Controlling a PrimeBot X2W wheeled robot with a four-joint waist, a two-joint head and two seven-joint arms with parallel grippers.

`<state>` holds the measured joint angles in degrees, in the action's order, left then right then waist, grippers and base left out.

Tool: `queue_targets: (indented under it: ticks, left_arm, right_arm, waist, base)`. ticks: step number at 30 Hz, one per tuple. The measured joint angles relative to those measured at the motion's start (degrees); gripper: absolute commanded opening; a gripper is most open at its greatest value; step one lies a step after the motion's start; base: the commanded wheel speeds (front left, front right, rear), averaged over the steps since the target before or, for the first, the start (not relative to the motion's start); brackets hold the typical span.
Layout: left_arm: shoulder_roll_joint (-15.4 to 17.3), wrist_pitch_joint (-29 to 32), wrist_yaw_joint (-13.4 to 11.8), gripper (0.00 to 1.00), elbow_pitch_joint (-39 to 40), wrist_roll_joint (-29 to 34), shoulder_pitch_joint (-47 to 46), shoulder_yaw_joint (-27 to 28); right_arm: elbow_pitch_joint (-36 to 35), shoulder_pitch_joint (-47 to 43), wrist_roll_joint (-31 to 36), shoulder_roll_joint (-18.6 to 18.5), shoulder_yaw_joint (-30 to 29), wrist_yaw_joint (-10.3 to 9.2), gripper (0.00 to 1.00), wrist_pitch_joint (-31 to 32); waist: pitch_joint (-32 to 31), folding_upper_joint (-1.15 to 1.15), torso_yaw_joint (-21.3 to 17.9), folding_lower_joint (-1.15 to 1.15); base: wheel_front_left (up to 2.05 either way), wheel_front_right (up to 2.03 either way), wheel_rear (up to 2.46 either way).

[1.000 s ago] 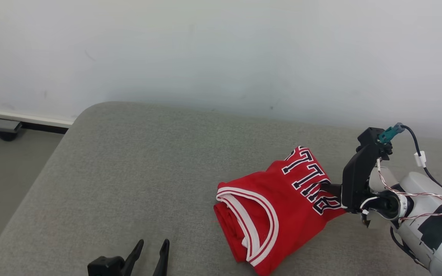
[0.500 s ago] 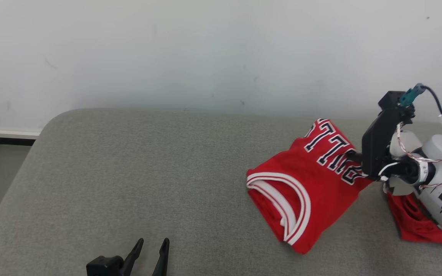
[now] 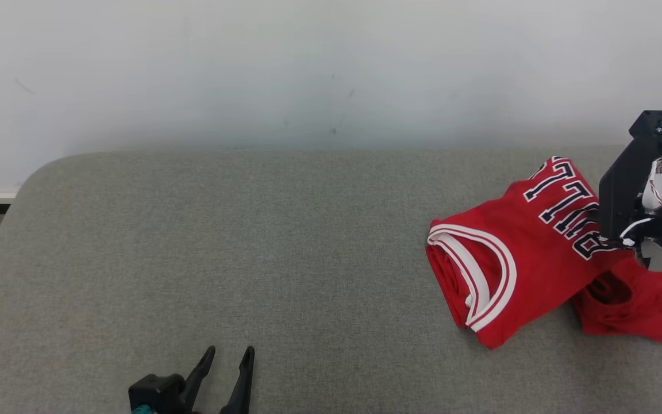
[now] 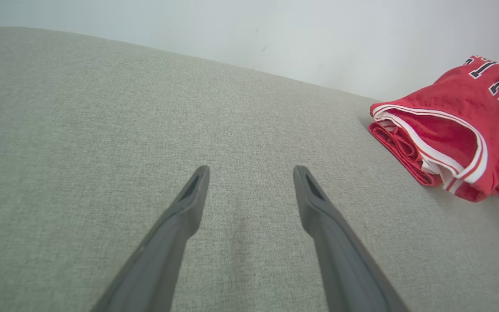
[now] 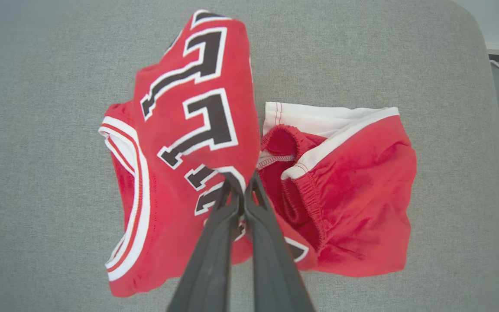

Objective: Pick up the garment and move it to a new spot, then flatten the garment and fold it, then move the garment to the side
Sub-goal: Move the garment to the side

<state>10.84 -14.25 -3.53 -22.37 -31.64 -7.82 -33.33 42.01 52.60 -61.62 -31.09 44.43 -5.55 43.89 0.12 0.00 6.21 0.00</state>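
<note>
Two grippers are in our sight, and we begin at the left. The left gripper (image 3: 230, 351) hovers low over the near edge of the grey cushion (image 3: 250, 241), its dark fingers spread wide with nothing between them; in the left wrist view we see only bare fabric in that gap. The middle of the cushion lies flat before the pale wall (image 3: 308, 69).

Further right we find the folded red jersey (image 3: 515, 253), near the cushion's right end. Its white-trimmed neckline end rests on the cushion, while its lettered end tilts upward. There the right gripper (image 5: 241, 184) has its fingers pressed together on the cloth, pinching the jersey's edge just beside the dark letters.

Rightmost, a pair of red shorts (image 5: 353, 199) with a white band lies crumpled on the cushion, touching the jersey's lifted side.
</note>
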Motion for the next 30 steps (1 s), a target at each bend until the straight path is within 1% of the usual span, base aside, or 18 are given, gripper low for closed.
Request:
queue_targets:
  ticks: [4,7,12,15,20,23,28,30]
  left_arm:
    - [0.3,0.0,0.0,1.00,0.5,1.0,-1.0,0.2]
    - [0.4,0.0,0.0,1.00,0.7,1.0,-1.3,0.1]
    - [0.6,-0.1,0.1,1.00,1.0,1.5,-2.6,0.1]
    - [0.9,-0.1,0.6,1.00,1.0,1.5,-3.3,0.1]
    - [1.0,-0.1,0.6,1.00,0.9,1.6,-4.1,0.0]
    - [1.0,-0.1,1.1,1.00,0.7,1.7,-4.6,-0.1]
    - [0.9,-0.1,1.1,1.00,0.2,2.0,-4.6,-0.5]
    - [0.8,-0.1,1.6,1.00,0.0,2.0,-4.6,-0.6]
  right_arm:
    - [1.5,1.6,2.3,-1.6,0.7,-0.03,0.00,0.0]
    - [2.5,2.5,2.8,-2.9,0.6,-0.08,0.00,-0.1]
    - [3.4,3.4,3.6,-3.1,0.7,-0.43,0.00,-1.0]
    - [4.3,4.3,5.0,-3.8,0.9,-0.49,0.00,-1.7]
    - [6.4,4.8,5.3,-4.8,0.6,-0.48,0.00,-3.0]
    - [7.6,6.1,5.8,-5.9,0.2,-0.40,0.00,-3.9]
    - [7.9,6.6,6.2,-5.8,0.3,-0.41,0.00,-5.1]
    - [8.3,6.6,6.4,-6.1,0.5,-0.41,0.00,-5.2]
  waist:
    - [1.4,0.00,-1.1,0.00]
    - [2.4,0.00,-1.7,0.00]
    - [4.1,0.00,-2.7,0.00]
    - [5.1,0.00,-3.3,0.00]
    - [6.3,0.00,-4.3,0.01]
    - [6.7,0.00,-4.7,0.00]
    - [6.7,0.00,-5.2,0.01]
    - [6.7,0.00,-5.3,0.01]
  base:
    - [0.00,0.00,0.00]
    - [0.00,0.00,0.00]
    - [0.00,0.00,0.00]
    - [0.00,0.00,0.00]
    - [0.00,0.00,0.00]
    - [0.00,0.00,0.00]
    - [0.00,0.00,0.00]
    - [0.00,0.00,0.00]
